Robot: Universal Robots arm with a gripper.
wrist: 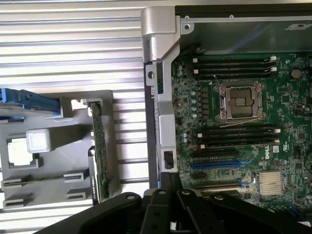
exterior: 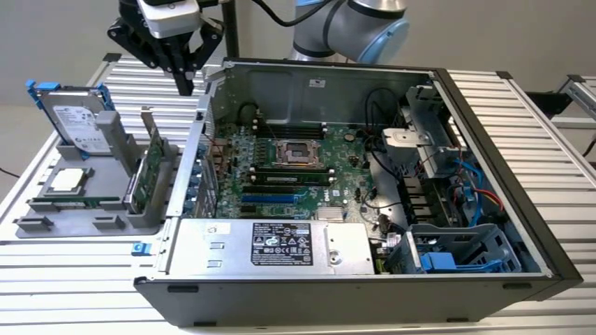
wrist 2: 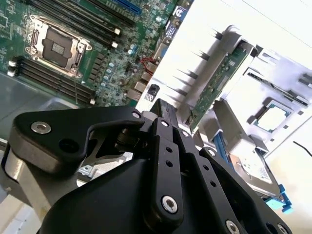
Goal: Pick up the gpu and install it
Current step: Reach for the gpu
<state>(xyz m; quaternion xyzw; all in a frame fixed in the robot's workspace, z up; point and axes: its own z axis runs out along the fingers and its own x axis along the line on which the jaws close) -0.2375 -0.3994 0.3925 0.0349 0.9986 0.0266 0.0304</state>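
Observation:
The gpu [exterior: 153, 167] stands on edge in a slot of the grey holder [exterior: 56, 216], at the exterior view's left of the open computer case. It shows a green board and a silver bracket at its far end. Both wrist views show it edge-on, as a thin green strip [wrist: 100, 151] [wrist 2: 219, 83]. My gripper [exterior: 186, 85] hangs well above the table, over the gap between the holder's far end and the case's side wall. Its black fingers point down, shut with nothing between them [wrist 2: 163, 108] [wrist: 170, 178].
The holder also carries a hard drive in a blue frame [exterior: 75, 118] and a processor chip [exterior: 67, 180]. Inside the case lie the motherboard [exterior: 279, 167] with a blue slot [exterior: 270, 199], a power supply [exterior: 279, 244] and cables. The case wall [exterior: 191, 174] rises beside the holder.

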